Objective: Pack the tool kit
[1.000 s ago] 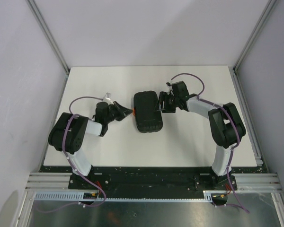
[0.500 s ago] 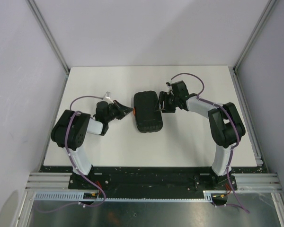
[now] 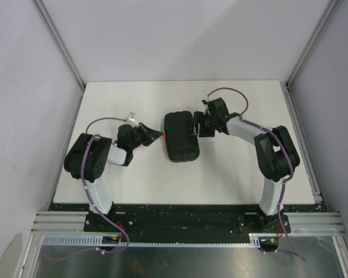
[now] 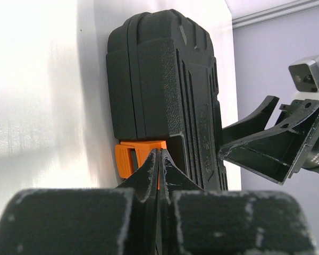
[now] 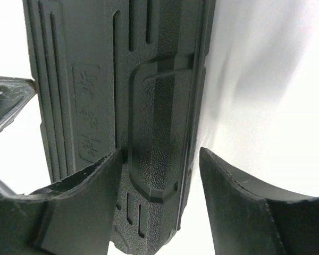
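Case: a black plastic case (image 3: 181,138), closed, lies flat near the middle of the white worktop (image 3: 133,179).
Latch: a small orange latch (image 4: 135,156) sits on the long side of the case that faces the left arm.
Left gripper: the left gripper (image 4: 158,159) is just beside the case on the latch side. Its fingers are pressed together and the tips touch the latch. I cannot tell whether a bit of the latch is caught between them.
Right gripper: the right gripper (image 5: 159,156) is at the opposite long side of the case, fingers spread. One finger is over the ribbed top of the case, the other is past its edge over the worktop. It grips nothing.
Cable: a purple cable (image 3: 104,120) loops over the left arm, apart from the case.
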### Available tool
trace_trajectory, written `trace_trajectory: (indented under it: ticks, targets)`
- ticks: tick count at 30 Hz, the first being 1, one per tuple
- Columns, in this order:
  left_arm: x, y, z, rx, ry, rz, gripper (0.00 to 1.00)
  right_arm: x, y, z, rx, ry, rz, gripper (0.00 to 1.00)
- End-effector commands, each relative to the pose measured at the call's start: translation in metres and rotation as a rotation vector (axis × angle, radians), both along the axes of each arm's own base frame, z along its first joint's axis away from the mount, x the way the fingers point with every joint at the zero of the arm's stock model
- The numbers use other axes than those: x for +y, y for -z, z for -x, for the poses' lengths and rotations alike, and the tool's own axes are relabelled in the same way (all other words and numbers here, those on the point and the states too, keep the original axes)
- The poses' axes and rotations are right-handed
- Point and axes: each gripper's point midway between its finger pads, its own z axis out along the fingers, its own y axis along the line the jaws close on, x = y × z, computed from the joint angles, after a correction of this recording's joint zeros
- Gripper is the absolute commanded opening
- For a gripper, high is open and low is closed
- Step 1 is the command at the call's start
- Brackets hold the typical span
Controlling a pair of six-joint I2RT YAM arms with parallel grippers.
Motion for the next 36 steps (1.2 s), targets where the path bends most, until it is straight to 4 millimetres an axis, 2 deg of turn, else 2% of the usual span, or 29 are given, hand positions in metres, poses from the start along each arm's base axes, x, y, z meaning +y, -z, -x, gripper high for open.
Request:
trace_trajectory:
  ticks: [1,7,10,14,16,20,24,30,36]
  targets:
    - [-0.012,0.013,0.009,0.027,0.065,-0.018,0.0,-0.021,0.01,-0.009,-0.098,0.045,0.268,0.68]
    - [-0.016,0.01,0.009,0.011,0.08,-0.023,0.0,-0.018,-0.054,-0.04,-0.339,0.113,0.42,0.82]
    - [-0.017,0.01,0.009,0.01,0.082,-0.023,0.0,-0.003,-0.077,-0.046,-0.403,0.097,0.449,0.89]
    - [-0.019,0.011,0.009,0.012,0.088,-0.023,0.0,0.024,-0.096,-0.048,-0.431,0.036,0.425,0.94]
    - [-0.02,0.012,0.009,0.014,0.091,-0.023,0.0,0.036,-0.096,-0.045,-0.425,-0.01,0.411,0.98]
    - [-0.02,0.013,0.009,0.015,0.092,-0.023,0.0,0.055,-0.082,-0.033,-0.385,-0.115,0.398,0.99]
    - [-0.021,0.012,0.008,0.014,0.093,-0.022,0.0,0.062,-0.063,-0.019,-0.349,-0.194,0.41,0.99]
    - [-0.021,0.011,0.004,0.008,0.078,-0.024,0.01,0.054,-0.042,-0.015,-0.319,-0.196,0.475,0.98]
    - [-0.021,0.013,-0.004,0.002,0.066,-0.03,0.01,0.04,-0.041,-0.022,-0.334,-0.141,0.539,0.99]
